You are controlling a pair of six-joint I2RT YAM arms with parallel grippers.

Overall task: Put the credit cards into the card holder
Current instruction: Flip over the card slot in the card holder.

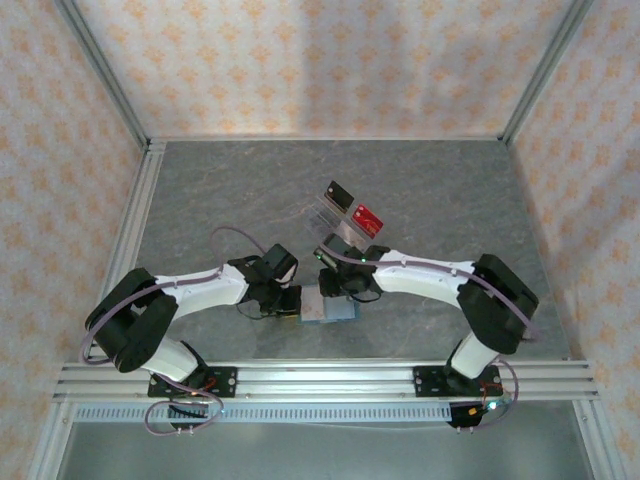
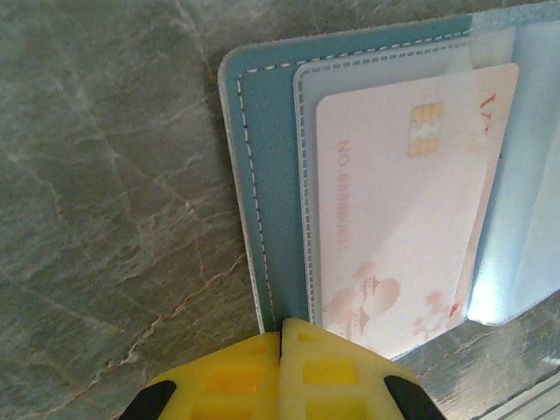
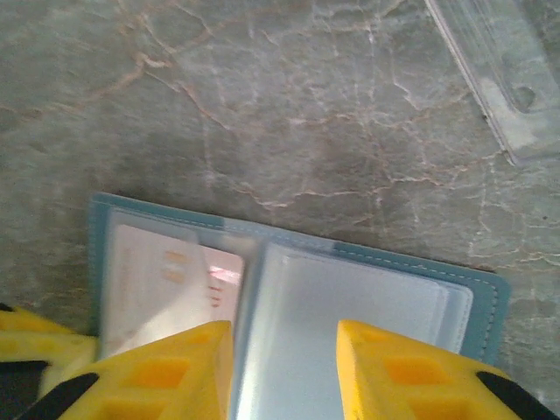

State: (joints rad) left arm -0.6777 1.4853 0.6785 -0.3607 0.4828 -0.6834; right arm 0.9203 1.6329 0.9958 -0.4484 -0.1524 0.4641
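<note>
The teal card holder (image 1: 343, 311) lies open on the table between the two arms, its pale-blue inside up. A whitish card with a gold chip (image 2: 394, 201) sits in its clear left sleeve (image 3: 166, 280). My left gripper (image 2: 282, 325) is shut, and its yellow tips press on the holder's teal border (image 2: 267, 175). Just over the holder's middle fold (image 3: 367, 297) my right gripper (image 3: 284, 337) stands open with nothing between its fingers. Farther back, the black credit card (image 1: 338, 194) and the red one (image 1: 368, 216) stand side by side.
A clear plastic rack (image 1: 332, 219) carries the black and red cards just behind the holder; its edge shows at the top right of the right wrist view (image 3: 499, 70). Grey marbled tabletop (image 1: 220, 190) lies around, with aluminium rails at the sides and front.
</note>
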